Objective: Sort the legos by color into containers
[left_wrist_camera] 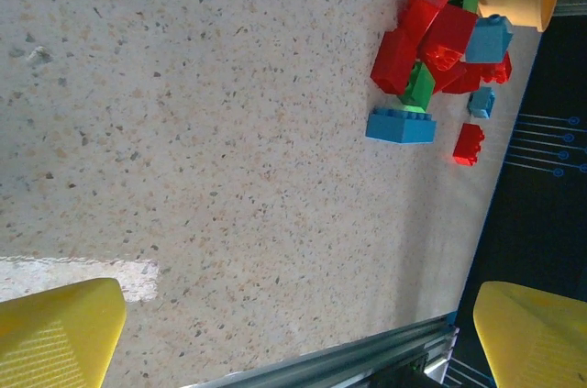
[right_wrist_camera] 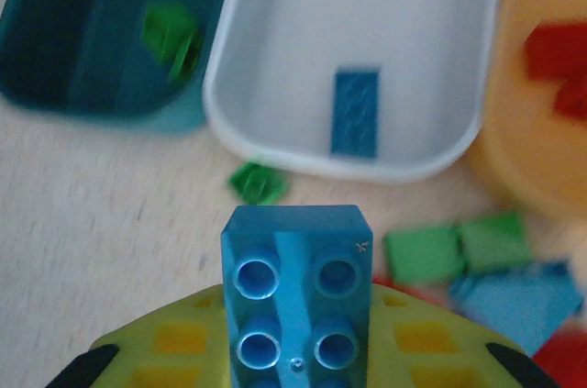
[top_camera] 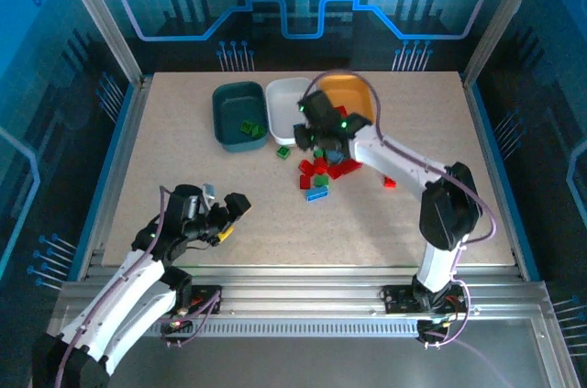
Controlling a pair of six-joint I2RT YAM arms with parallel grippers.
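Right tool clamped on blue lego, white tray just ahead, left tool jaws apart

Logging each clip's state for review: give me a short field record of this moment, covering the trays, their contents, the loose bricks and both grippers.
teal tray: green bricks inside
white tray: one blue brick inside
orange tray: red bricks inside
loose pile: red, green and blue, on the table beside the orange tray
stray green brick: on the table in front of the white tray
right gripper: shut on the held blue brick
left gripper: open, empty, front left of the table
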